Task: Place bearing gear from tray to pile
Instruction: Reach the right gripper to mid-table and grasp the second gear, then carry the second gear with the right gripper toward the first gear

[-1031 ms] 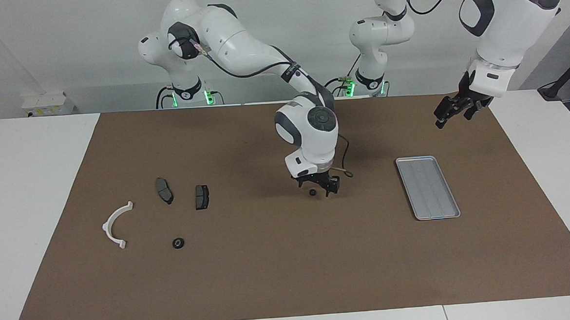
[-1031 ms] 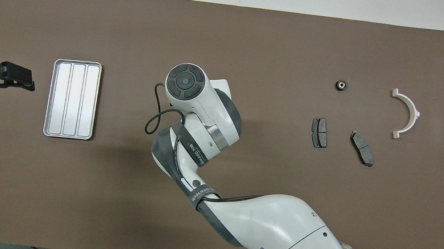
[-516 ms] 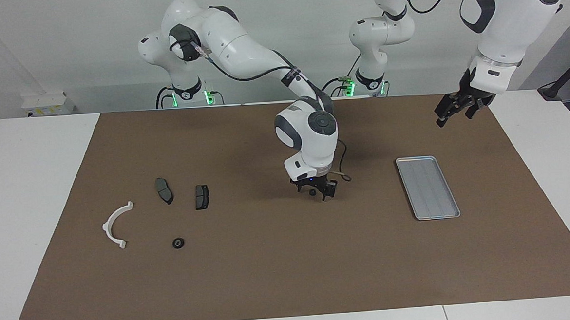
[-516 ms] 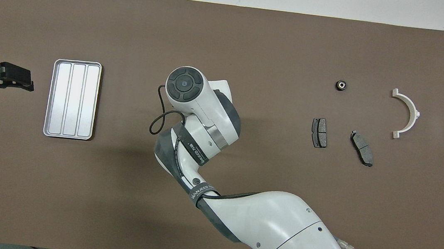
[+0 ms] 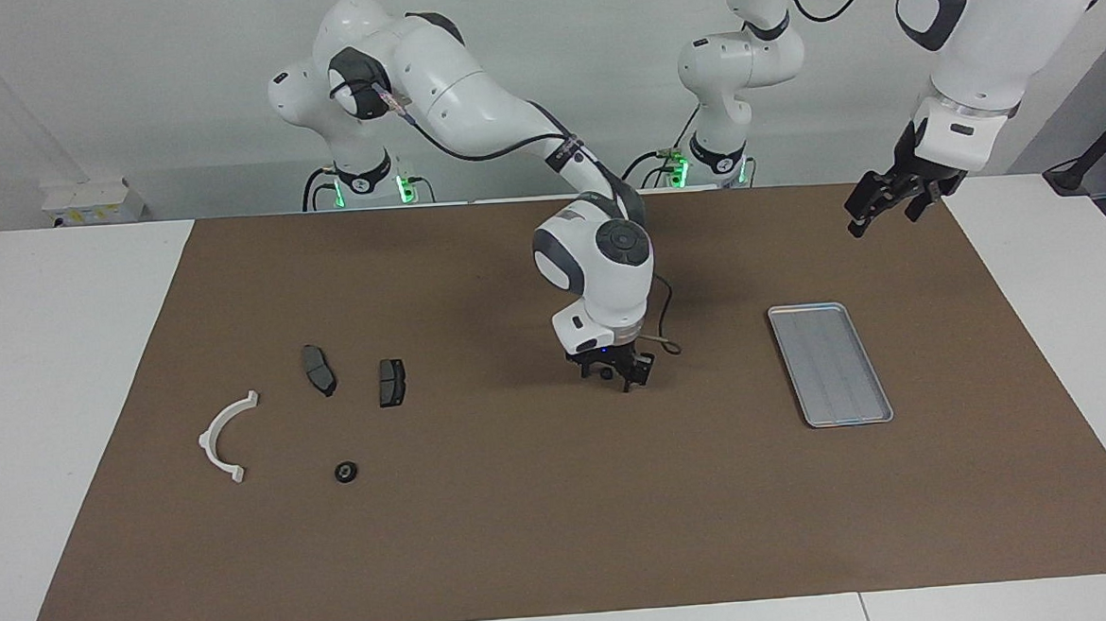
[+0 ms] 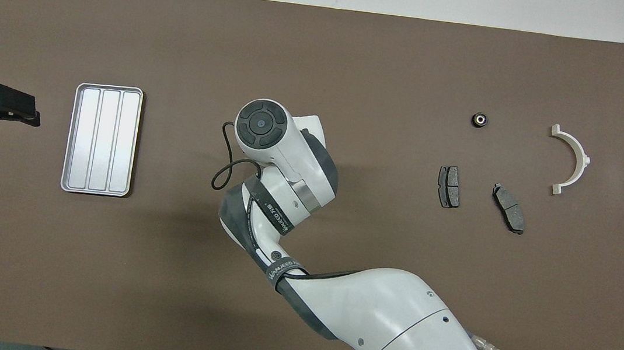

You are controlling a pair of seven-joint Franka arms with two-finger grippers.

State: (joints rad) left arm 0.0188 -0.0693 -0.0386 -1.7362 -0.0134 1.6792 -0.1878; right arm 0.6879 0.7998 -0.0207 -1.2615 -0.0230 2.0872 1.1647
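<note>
Facing view: we see the right claw [image 5: 613,375] low over mid-tabletop, clenched on a small gear [image 5: 605,373]. The left claw [image 5: 879,206] waits beside the tray [image 5: 830,364]; its state we cannot tell. Overhead: the pile's bracket [image 6: 572,160], pads [image 6: 449,186] and another gear [image 6: 479,120] lie well apart from the tray [image 6: 102,139].

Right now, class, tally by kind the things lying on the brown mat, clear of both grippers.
Brake pads: 2
White half-ring bracket: 1
Bearing gear: 1
Tray: 1
Total: 5

One high camera faces the robots; another looks steeply down; both share the tray [image 5: 830,362].
</note>
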